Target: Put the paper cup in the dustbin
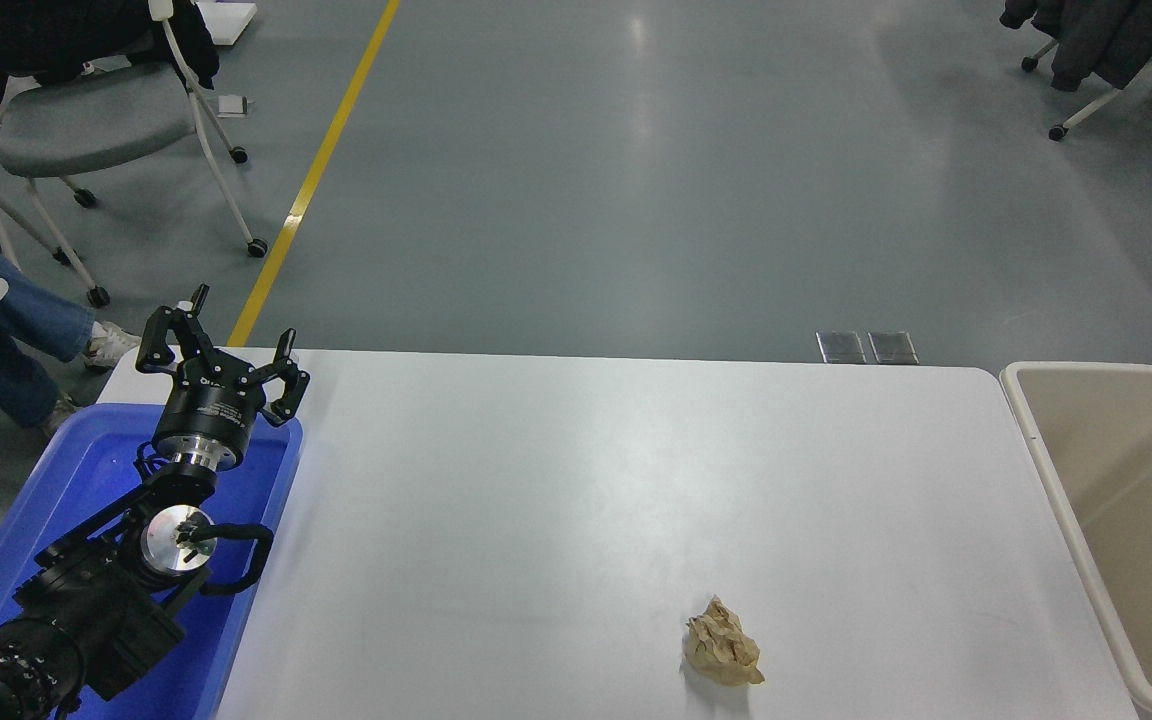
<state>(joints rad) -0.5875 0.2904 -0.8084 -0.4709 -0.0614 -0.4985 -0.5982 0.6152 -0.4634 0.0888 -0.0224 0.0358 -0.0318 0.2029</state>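
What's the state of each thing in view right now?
left tool: open, holding nothing, parked above the blue tray's far end
right tool: not in view
blue tray: at the table's left end, partly hidden by the left arm
dustbin: upright at the table's right end; what shows of its inside looks bare
paper cup: not visible anywhere
crumpled brown paper ball: lying on the white table, untouched

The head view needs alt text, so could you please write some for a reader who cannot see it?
A white table holds only a crumpled brown paper ball near its front right. A beige dustbin stands at the right, with no paper cup visible. The left gripper, open, is parked above a blue tray at the left.
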